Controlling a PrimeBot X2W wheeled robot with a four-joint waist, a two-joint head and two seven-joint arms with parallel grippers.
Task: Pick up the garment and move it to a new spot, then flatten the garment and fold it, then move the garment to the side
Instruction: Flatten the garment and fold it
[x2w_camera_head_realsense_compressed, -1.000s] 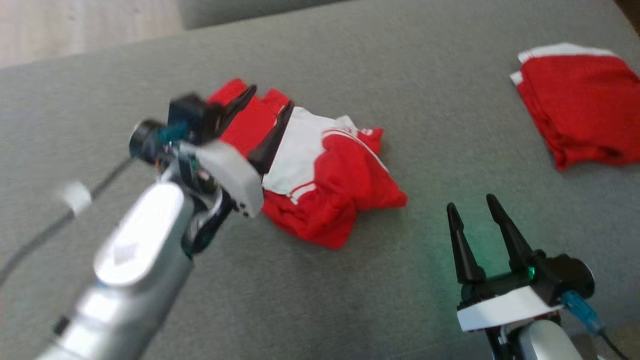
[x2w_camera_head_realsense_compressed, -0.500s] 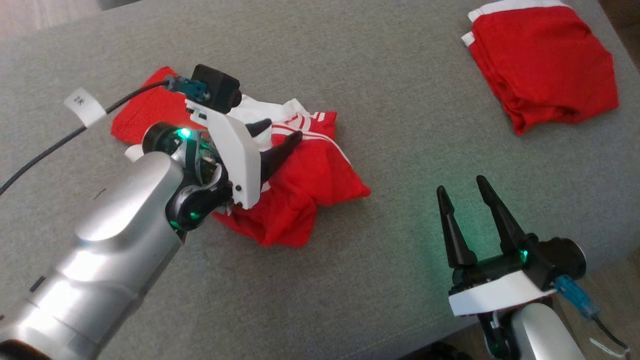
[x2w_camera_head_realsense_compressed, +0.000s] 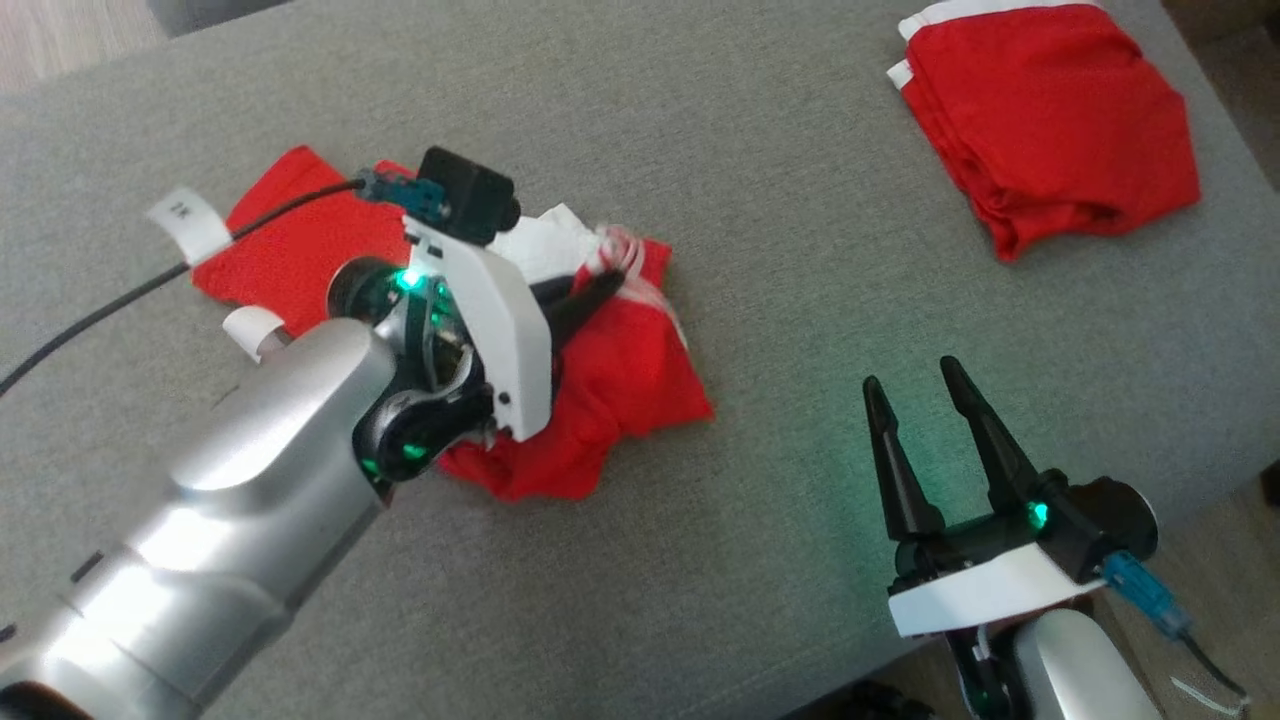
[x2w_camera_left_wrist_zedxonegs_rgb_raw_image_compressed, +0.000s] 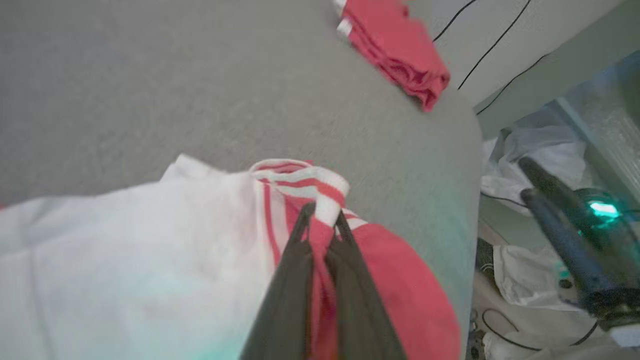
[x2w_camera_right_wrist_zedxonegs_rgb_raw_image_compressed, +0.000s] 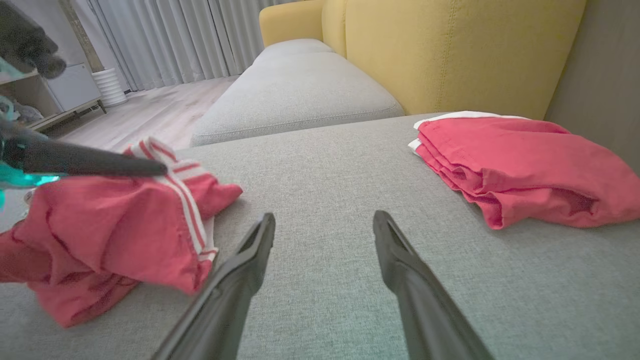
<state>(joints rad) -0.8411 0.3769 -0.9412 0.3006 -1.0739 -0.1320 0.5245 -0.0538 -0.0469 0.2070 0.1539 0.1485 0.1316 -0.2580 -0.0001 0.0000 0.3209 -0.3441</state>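
The red-and-white garment (x2w_camera_head_realsense_compressed: 620, 370) lies crumpled on the grey sofa seat (x2w_camera_head_realsense_compressed: 800, 200), left of its middle in the head view. My left jaws are clenched on its red-and-white striped edge: in the left wrist view the two dark fingers (x2w_camera_left_wrist_zedxonegs_rgb_raw_image_compressed: 290, 280) press together with the striped band pinched between their tips, bunched up there. The rest of the cloth rests on the seat. My left arm (x2w_camera_head_realsense_compressed: 250, 500) and its wrist housing cover much of the garment's middle and near side, so I cannot make out its shape there. The left wrist view is blurred, and its white panel runs off the left and bottom edges.

A black cable (x2w_camera_head_realsense_compressed: 100, 300) with a white tag crosses the garment's far red corner.

My right jaws are released, spread wide with nothing between them, over bare seat near the front right edge, well apart from the garment.

A second, folded red garment (x2w_camera_head_realsense_compressed: 1050, 130) sits at the seat's far right, its top cut off by the head view's edge.
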